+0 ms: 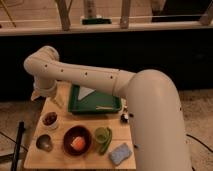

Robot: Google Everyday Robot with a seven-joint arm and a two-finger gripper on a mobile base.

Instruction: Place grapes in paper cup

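The paper cup is a short white cup standing at the left edge of the wooden table. The grapes show as dark reddish-brown lumps inside its rim. My white arm reaches in from the right and bends at the far left. The gripper hangs from that bend over the table's back left corner, above and just behind the paper cup and apart from it.
A grey metal cup stands at the front left. A brown bowl holds an orange lump. A green cup and a blue sponge lie to its right. A green tray sits at the back.
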